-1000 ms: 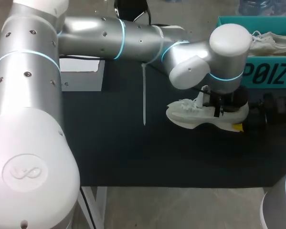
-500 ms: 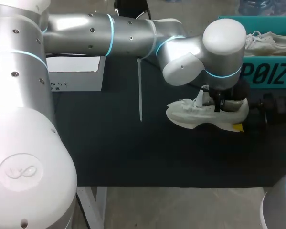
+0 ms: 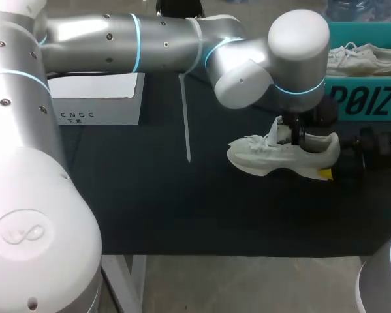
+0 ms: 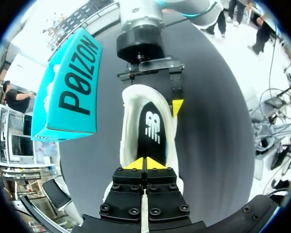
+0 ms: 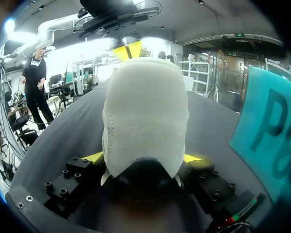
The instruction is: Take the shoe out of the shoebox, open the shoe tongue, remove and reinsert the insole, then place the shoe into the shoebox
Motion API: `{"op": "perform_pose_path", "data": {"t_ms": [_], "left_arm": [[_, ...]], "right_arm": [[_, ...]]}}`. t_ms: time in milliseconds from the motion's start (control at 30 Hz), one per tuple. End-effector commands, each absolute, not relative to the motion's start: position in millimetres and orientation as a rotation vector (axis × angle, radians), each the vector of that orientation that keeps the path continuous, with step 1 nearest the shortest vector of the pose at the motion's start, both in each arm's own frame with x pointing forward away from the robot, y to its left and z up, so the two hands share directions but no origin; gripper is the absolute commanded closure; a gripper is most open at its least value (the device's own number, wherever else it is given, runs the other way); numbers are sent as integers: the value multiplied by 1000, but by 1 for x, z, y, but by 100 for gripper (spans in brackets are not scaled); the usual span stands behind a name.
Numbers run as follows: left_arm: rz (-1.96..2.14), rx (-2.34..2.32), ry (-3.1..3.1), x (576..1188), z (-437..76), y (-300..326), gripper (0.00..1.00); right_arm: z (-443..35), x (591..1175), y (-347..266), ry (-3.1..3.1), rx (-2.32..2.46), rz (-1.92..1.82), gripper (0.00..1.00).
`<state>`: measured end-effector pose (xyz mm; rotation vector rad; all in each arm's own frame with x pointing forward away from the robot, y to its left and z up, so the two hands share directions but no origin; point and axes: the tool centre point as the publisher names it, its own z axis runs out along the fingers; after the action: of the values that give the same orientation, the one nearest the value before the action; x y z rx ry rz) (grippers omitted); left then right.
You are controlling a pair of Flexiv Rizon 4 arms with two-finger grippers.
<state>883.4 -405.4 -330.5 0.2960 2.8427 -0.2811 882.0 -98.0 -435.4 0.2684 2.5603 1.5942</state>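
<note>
A white shoe [image 3: 280,156] stands on its sole on the black table, toe to the left, with its tongue standing up. My right gripper [image 3: 330,156] comes in from the right and is shut on the shoe's heel [image 5: 145,111], one yellow tip on each side. My left gripper [image 4: 145,164] hangs over the shoe's opening with its yellow tips pressed together and nothing visible between them. The black insole [image 4: 152,128] lies inside the shoe just ahead of it. The teal shoebox [image 3: 368,98] stands at the back right.
A second white shoe [image 3: 368,57] lies in the shoebox. A white carton [image 3: 97,104] stands at the back left. A thin white strip [image 3: 185,117] hangs from my left arm over the table's middle.
My left arm has swung a little to the left and back, and its gripper has risen slightly above the shoe. Shoe and right gripper stay where they were.
</note>
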Motion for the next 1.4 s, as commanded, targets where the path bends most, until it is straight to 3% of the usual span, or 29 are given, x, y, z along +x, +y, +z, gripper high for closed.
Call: {"op": "perform_pose_path", "data": {"t_ms": [33, 500, 633, 867, 1400], "left_arm": [[-258, 324, 2924, 885, -337, -414, 100], [-162, 310, 3090, 883, -373, -426, 100], [-147, 322, 3094, 882, -378, -428, 63], [-138, 320, 3090, 882, -381, -427, 59], [-99, 361, 3093, 870, -415, -420, 68]], "right_arm": [[-449, 880, -96, 2563, 272, 1591, 100], [-449, 880, -96, 2563, 272, 1591, 100], [-449, 880, -96, 2563, 272, 1591, 100], [-449, 880, -96, 2563, 272, 1591, 100], [-449, 880, -96, 2563, 272, 1591, 100]]}}
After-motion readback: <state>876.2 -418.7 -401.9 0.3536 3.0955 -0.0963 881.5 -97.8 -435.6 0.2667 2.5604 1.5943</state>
